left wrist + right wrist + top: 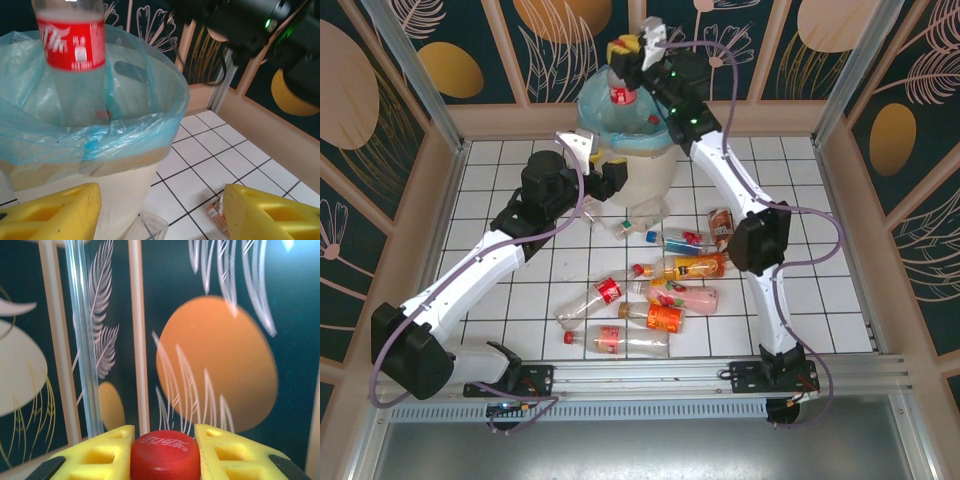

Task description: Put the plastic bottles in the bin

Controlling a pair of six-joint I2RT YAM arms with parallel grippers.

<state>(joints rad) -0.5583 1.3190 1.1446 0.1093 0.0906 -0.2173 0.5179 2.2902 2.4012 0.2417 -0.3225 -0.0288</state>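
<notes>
Hanging over the bin [645, 185] — red-capped bottle [620, 94] in right jaws; left jaws apart — loose bottles [698, 267] nearby.

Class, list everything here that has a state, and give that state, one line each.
bin: upright, open, bag-lined.
held bottle: capped, hanging over the bin.
right pincer: shut on the held bottle.
left pincer: open, empty, beside the bin.
loose bottles: lying on the tiles.

1. A robot lab cell: the left arm [480, 265] and right arm [775, 300] stand bolted to an aluminium rail [650, 378].
2. Wood-framed dark panels [390, 110] with painted leaves fence the white tiled worktop [820, 300].
</notes>
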